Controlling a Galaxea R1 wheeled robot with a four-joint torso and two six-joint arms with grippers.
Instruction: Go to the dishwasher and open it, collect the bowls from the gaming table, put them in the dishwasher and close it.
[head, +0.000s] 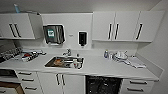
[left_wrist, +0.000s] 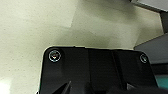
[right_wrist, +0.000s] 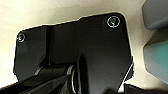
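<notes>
The robot faces a white kitchenette head-on, and the dishwasher (head: 103, 85) sits low and right of centre under the counter (head: 100, 67). Its dark, shiny front shows reflections, so it appears to be still closed — yet to be opened to take the bowls, which are not among the things seen here.

The sink (head: 64, 62) is set into the counter left of centre with a tap (head: 67, 53) behind it; it holds dishes too blurred to count. A dish rack (head: 29, 55) stands on the far left of the counter, handy to the sink for draining. On the wall above hang one paper towel dispenser (head: 54, 34) and one dark soap dispenser (head: 82, 38), both within reach of the basin. A small bottle (head: 106, 54) and some pale crockery (head: 121, 56) rest on the right of the counter. The upper cupboards (head: 127, 26) show five black handles in all.

Whether either gripper is released or clenched, I cannot tell — the wrist views give pale floor behind the robot's own dark plates.
</notes>
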